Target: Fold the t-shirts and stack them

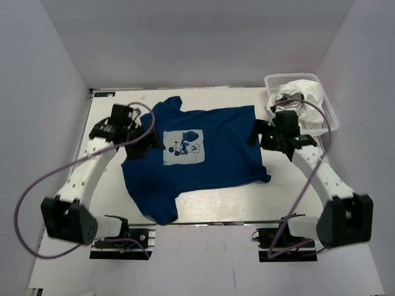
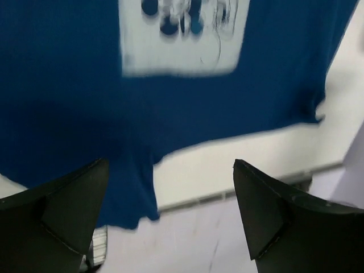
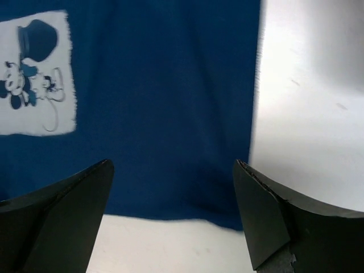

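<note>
The blue shirt (image 1: 210,163) looks soft, light and floppy. Pinch it at its edges. The left gripper (image 2: 170,165) and right gripper (image 3: 173,165) have jaws apart.

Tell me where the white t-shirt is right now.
In the top view, the white t-shirt lies bundled in the white basket at the far right corner of the table, just beyond the right gripper.

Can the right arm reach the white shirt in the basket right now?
Probably yes: the white shirt lies uncovered in the basket beside the right gripper, which is open and empty.
</note>
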